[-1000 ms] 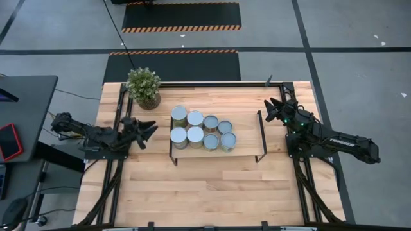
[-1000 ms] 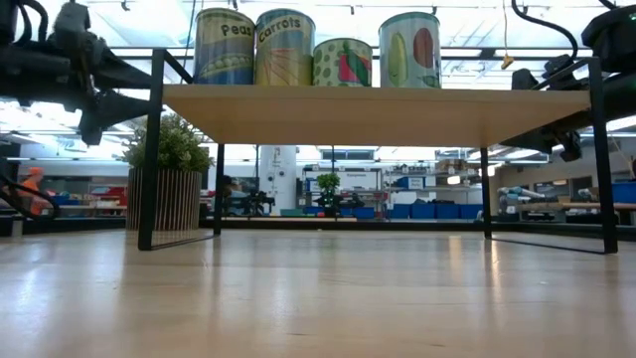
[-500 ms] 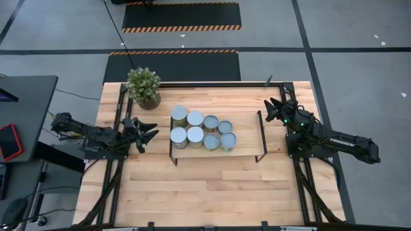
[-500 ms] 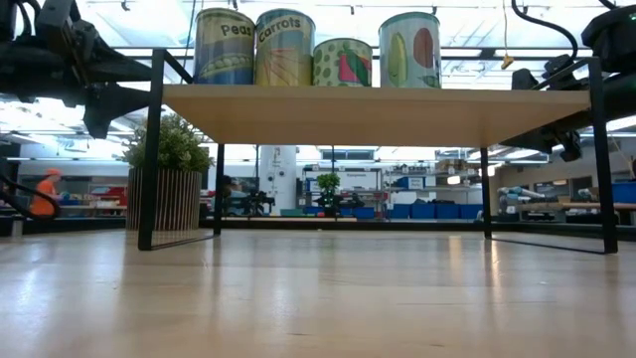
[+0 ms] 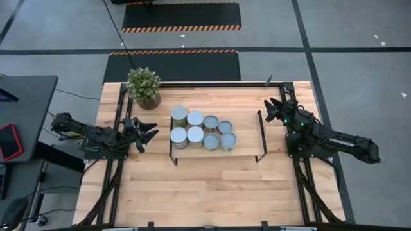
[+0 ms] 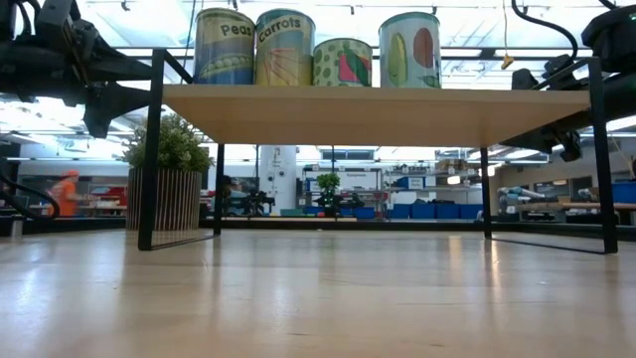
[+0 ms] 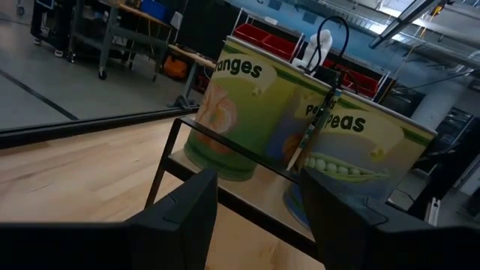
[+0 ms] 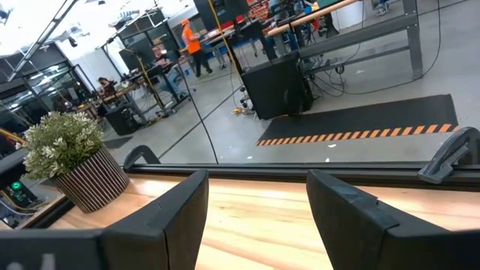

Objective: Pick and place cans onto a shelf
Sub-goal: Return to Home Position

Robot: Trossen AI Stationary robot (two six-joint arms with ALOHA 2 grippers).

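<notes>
On the shelf (image 5: 247, 146), left part: 8 cans (image 5: 196, 136) in 2 rows of 4, packed close, all standing up. Just left of the shelf, over the surface (image 5: 205, 186): left tool (image 5: 151, 133), fingers spread apart, released, nothing in it, pointing at the cans. Right of the shelf, twd the far side: right tool (image 5: 270, 110), also released & empty. Far left on the surface: potted plant (image 5: 143, 86), near the shelf's far left corner
</notes>
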